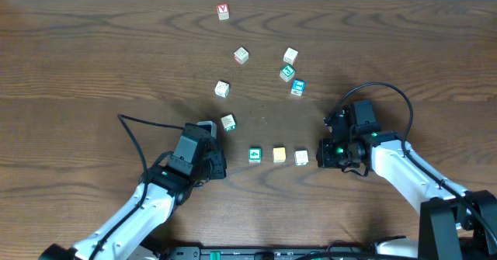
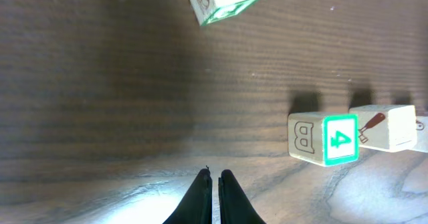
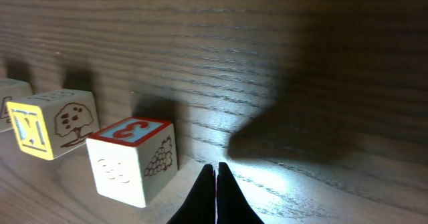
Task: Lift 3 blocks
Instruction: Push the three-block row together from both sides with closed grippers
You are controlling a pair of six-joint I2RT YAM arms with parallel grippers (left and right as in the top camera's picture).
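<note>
Three blocks lie in a row on the table: a green-faced one [image 1: 255,155], a yellow one [image 1: 279,154] and a pale one [image 1: 301,157]. My left gripper [image 1: 224,167] rests low on the table just left of the row, shut and empty. In the left wrist view its tips [image 2: 216,177] sit short of the green block [image 2: 332,139], which shows a green 4. My right gripper [image 1: 321,157] is just right of the row, shut with nothing held. In the right wrist view its tips [image 3: 217,167] are beside the pale block [image 3: 130,160], with the yellow block [image 3: 50,124] behind it.
A pale cube with green edging [image 1: 228,122] lies close above my left gripper. Further back are several loose cubes, among them a teal one [image 1: 287,73], a blue one [image 1: 297,88] and a red-marked one [image 1: 224,11]. A black cable [image 1: 132,136] trails from the left arm.
</note>
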